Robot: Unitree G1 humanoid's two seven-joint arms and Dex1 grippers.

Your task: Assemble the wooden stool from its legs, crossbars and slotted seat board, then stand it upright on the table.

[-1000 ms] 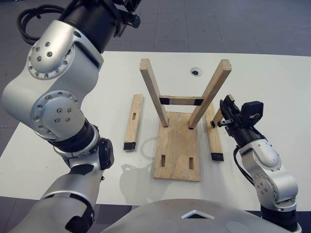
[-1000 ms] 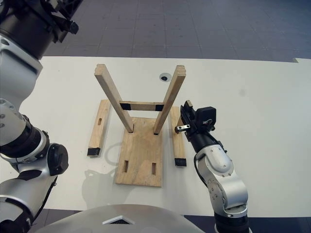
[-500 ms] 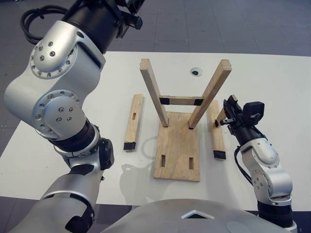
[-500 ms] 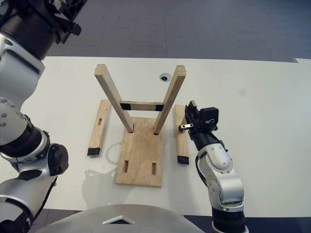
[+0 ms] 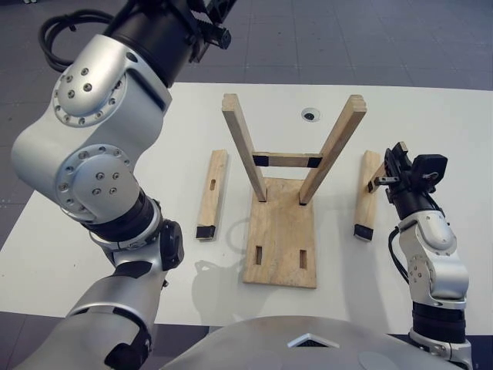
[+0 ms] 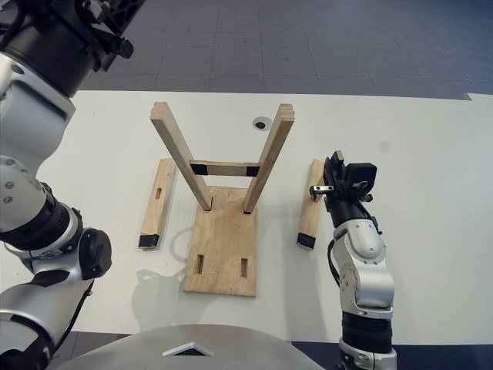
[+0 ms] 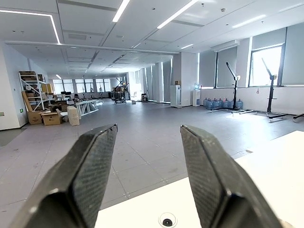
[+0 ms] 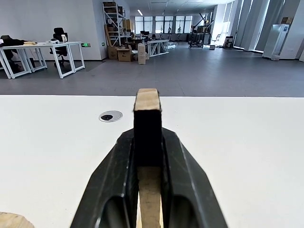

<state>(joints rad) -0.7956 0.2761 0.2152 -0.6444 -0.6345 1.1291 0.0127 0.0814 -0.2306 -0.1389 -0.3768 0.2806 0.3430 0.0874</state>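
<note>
Seat board (image 5: 281, 231) lies flat on the white counter (image 5: 431, 131), with two legs (image 5: 244, 146) joined by a crossbar (image 5: 286, 160) standing in its far slots and a loose leg (image 5: 212, 193) lying near its left edge. Right claw (image 6: 331, 183) is pinching a crossbar joined to another leg (image 5: 365, 194), which sits apart from the board's right edge. Left claw (image 7: 148, 130) hangs high beyond the counter's far left, fingers spread.

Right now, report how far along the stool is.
Done: two legs, joined by a crossbar, stand at the seat board's far end. In hand: the right pincer is shut on a crossbar joined to a third leg, to the board's right. Left: the two near slots are empty, a fourth leg lies flat to the board's left, the left pincer is open, and the stool is not yet upright.
</note>
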